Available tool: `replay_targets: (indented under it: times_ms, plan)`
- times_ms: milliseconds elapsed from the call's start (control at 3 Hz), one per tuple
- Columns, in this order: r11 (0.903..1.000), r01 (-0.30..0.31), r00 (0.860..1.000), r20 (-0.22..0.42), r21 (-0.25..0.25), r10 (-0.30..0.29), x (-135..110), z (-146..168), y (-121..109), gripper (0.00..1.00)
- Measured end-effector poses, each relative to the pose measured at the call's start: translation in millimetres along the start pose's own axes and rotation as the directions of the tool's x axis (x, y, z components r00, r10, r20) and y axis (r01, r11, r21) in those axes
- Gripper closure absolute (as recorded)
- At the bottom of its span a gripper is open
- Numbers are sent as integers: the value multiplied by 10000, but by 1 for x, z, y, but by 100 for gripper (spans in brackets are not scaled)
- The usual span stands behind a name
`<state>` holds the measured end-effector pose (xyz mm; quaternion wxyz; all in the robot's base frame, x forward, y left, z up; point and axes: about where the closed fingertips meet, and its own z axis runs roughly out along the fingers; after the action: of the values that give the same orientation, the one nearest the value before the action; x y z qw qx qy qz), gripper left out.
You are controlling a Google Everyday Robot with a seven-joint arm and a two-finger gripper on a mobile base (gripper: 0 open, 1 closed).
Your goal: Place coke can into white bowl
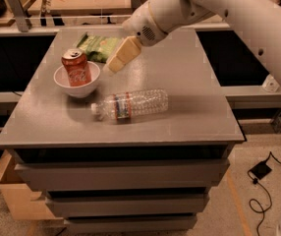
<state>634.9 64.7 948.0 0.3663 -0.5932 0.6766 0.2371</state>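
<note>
One red-orange aluminium coke can [76,67] stands upright inside a round white bowl [85,87] on a grey desk [189,107].
Beige pincer [110,68] hovers just beside the bowl, off the can; apart or together, I cannot tell.

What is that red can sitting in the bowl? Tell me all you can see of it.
The coke can is a small red-orange soda can, metal by its look, with white script on its side and a silver top. It stands upright inside the white bowl; its base is hidden below the rim and most of its body rises above it. Only the bowl touches it. The gripper hangs apart to the can's right, above the table.
</note>
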Motion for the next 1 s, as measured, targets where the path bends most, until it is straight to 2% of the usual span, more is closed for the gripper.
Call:
replay_targets:
  times_ms: [333,667,1000]
  plan:
    - [9948,-752,9970,254,682,736,40,-45,-23,0]
    - [9949,-759,9969,259,671,743,40,-45,-23,0]
    - [9848,-1208,9926,277,1249,1183,56,-68,-31,0]
